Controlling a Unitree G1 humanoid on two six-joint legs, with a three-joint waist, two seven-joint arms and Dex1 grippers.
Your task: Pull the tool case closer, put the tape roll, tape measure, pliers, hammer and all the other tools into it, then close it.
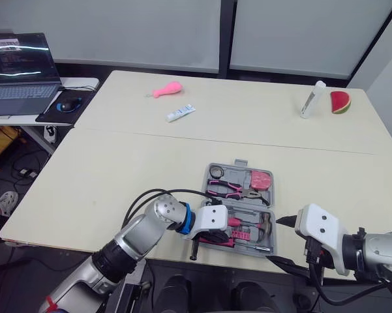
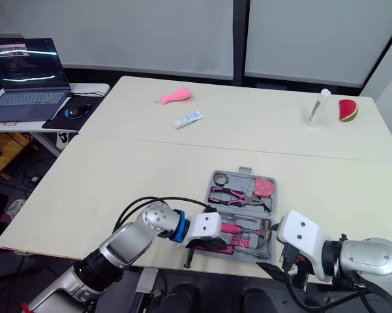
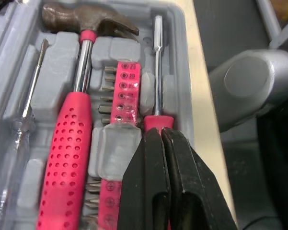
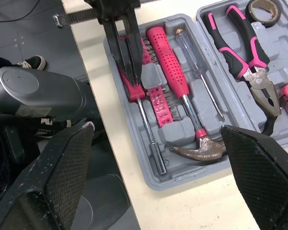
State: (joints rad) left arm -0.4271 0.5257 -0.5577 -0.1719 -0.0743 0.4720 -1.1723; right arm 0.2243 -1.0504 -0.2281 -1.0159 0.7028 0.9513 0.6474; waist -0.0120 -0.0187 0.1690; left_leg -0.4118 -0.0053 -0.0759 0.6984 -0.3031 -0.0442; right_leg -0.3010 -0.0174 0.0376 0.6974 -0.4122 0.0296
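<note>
Black fingers (image 3: pixel 148 182) of the left gripper (image 3: pixel 160 132) lie pressed together, tips down on the pink handle of a long-shafted screwdriver (image 3: pixel 156 72) in the near half of the open tool case (image 3: pixel 179 28). Beside it sit the bit holder (image 3: pixel 125 86), the hammer (image 3: pixel 67 163) and a clear-handled screwdriver (image 3: pixel 31 96). The far half carries the pliers (image 4: pixel 239 48), tape roll (image 4: pixel 264 10) and pink tape measure (image 1: pixel 261 178). The right gripper (image 4: pixel 153 132) hovers just beside the case's right end, fingers spread wide, holding nothing. The case rests at the near edge of the table (image 1: pixel 117 169). The seating press therefore looks best made straight down, with the shaft lined up in its groove and no nudge outward; the open right gripper could brace the case. The fingers cover the handle's end, so whether the tool is fully seated cannot be told, and the case's latch is hard to make out.
</note>
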